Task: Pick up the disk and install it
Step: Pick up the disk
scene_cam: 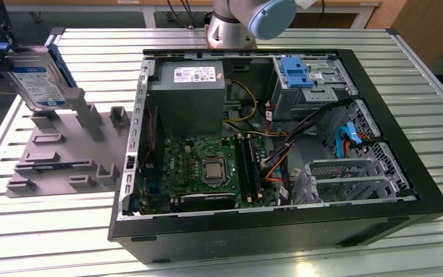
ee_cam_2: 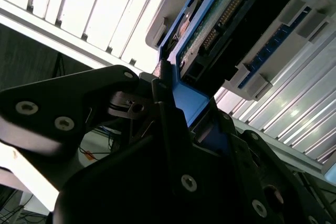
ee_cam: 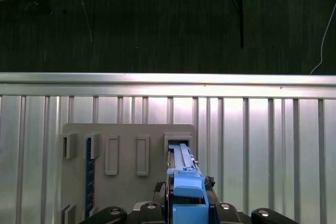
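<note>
slatted table [scene_cam: 52, 242] | open computer case [scene_cam: 283, 231] | grey fixture plate [scene_cam: 56, 153] beside it | blue part [scene_cam: 293, 72] inside, perhaps bracket

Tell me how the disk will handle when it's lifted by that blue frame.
The disk looks like a metal slab, so it is probably stiff and heavy for its size. The hand grips only its blue plastic rail frame, which might flex or slip slightly. Standing on edge by the grey holder, it would likely tip over if released.

The pincer [ee_cam: 185, 195] points down, jaws clamped on the disk [scene_cam: 41, 81].
</note>
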`<state>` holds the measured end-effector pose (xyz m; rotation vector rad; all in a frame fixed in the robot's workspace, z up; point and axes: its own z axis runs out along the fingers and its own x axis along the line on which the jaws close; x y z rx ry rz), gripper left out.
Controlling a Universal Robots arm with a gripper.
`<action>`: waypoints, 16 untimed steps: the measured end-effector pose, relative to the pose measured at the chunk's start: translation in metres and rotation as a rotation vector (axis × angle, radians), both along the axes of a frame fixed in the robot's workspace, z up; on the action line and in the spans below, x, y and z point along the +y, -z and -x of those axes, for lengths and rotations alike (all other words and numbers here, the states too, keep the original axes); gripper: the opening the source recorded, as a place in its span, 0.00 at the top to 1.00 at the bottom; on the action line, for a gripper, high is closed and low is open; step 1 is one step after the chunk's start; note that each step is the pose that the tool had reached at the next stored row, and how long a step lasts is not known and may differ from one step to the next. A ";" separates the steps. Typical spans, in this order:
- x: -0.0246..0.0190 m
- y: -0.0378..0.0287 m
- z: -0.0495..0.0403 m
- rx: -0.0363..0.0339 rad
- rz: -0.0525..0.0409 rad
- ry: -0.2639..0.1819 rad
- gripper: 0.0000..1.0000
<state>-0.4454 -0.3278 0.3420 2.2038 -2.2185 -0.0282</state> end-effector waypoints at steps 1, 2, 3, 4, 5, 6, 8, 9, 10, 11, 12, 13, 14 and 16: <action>0.0000 -0.0003 0.0000 0.0000 0.0000 0.000 0.64; 0.0000 -0.0006 0.0000 0.0000 0.0000 0.000 0.64; 0.0000 -0.0010 0.0000 0.0000 0.0000 0.000 0.64; 0.0000 -0.0013 0.0000 0.0000 0.0000 0.000 0.64; 0.0000 -0.0016 0.0000 0.0000 0.0000 0.000 0.64; 0.0000 -0.0019 0.0000 0.0000 0.0000 0.000 0.64; 0.0000 -0.0027 0.0000 0.0000 0.0000 0.000 0.64; 0.0000 -0.0032 0.0000 0.0000 0.0000 0.000 0.64; 0.0000 -0.0035 0.0000 0.0000 0.0000 0.000 0.64; 0.0000 -0.0038 0.0000 0.0000 0.0000 0.000 0.64; 0.0000 -0.0042 0.0000 0.0000 0.0000 0.000 0.64; 0.0000 -0.0045 0.0000 0.0000 0.0000 0.000 0.64; 0.0000 -0.0049 0.0000 0.0000 0.0000 0.000 0.64; 0.0000 -0.0056 0.0000 0.0000 0.0000 0.000 0.64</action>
